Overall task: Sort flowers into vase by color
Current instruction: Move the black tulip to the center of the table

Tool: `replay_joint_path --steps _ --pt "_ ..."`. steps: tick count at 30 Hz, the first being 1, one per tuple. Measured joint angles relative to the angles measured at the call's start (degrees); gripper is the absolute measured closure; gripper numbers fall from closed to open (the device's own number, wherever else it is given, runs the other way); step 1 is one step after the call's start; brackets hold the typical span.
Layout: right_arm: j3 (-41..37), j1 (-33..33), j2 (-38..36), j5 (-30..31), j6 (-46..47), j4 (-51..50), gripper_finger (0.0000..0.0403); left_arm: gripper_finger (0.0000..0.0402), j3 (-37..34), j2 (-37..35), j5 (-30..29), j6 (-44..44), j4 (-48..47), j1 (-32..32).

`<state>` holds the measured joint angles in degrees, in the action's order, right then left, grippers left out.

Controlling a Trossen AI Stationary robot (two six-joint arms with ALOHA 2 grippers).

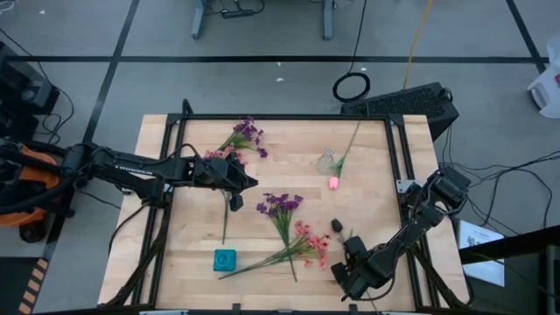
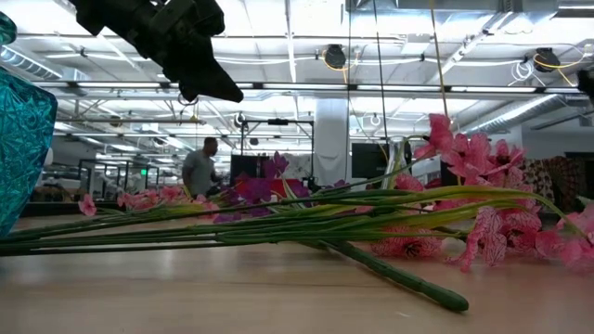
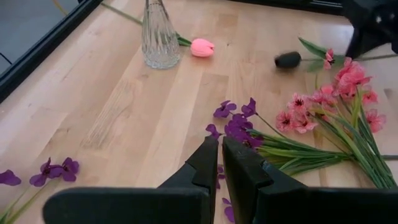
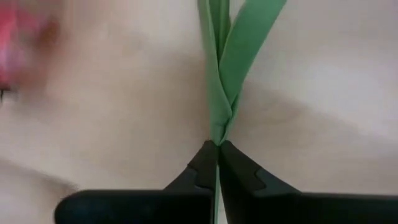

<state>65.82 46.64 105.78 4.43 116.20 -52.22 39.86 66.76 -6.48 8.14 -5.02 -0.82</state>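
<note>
Flowers lie on the wooden table: a purple spray (image 1: 248, 133) by the far edge, a pink spray (image 1: 219, 156) whose stem runs under my left arm, a purple spray (image 1: 280, 206) and a pink spray (image 1: 308, 243) crossing in the middle. A pink bud (image 1: 333, 183) lies beside a clear glass vase (image 1: 327, 160). A teal vase (image 1: 225, 259) stands near the front edge. My left gripper (image 1: 252, 182) is shut on nothing, raised left of the middle purple spray (image 3: 239, 127). My right gripper (image 1: 350, 241) is shut on the stem of a dark bud (image 1: 337, 226). My right gripper (image 4: 217, 144) pinches the thin green stem of the dark-bud flower, just below where two leaves (image 4: 219, 118) fork off. The stem runs along the fingers and between them. The fingers point almost straight down. The dark bud (image 3: 287, 59) appears to lie on the table.
A black frame (image 1: 394, 157) borders the tabletop on all sides. Bare wood lies left of the glass vase (image 3: 160, 37) and along the table's right side. A black box (image 1: 411, 101) sits just beyond the far right corner. A person (image 2: 198, 169) stands far back in the room.
</note>
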Motion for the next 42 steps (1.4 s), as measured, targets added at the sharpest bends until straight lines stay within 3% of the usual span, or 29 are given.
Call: replay_joint_path --steps 5,10,15,20,28,32,42 --pt "6.8 1.4 -3.0 2.8 1.8 -11.9 0.0401 0.0369 0.0 0.0 0.0 0.1 0.1 -0.1" --pt "13.8 1.9 -5.9 20.3 -0.1 -18.6 0.0402 0.0369 0.0 0.0 0.1 0.6 0.1 -0.4" --pt "15.0 -1.5 -7.5 39.7 -11.8 -13.6 0.0402 0.0369 0.0 0.0 0.1 2.0 0.3 -0.8" --pt "15.0 -7.8 -7.0 48.8 -24.9 -1.8 0.0403 0.0369 0.0 0.0 0.3 3.2 -1.5 -0.9" --pt "15.0 -17.6 -5.8 51.3 -49.0 24.4 0.0403 0.0369 0.0 0.0 0.3 5.0 -6.4 -2.5" --pt "15.1 -21.0 -3.1 52.5 -52.1 30.7 0.0403 0.0369 0.0 0.0 0.2 5.1 -7.7 -4.3" --pt "15.0 -26.1 6.9 45.1 -49.4 40.8 0.0402 0.0369 0.0 0.0 -2.1 5.1 -10.1 -5.7"
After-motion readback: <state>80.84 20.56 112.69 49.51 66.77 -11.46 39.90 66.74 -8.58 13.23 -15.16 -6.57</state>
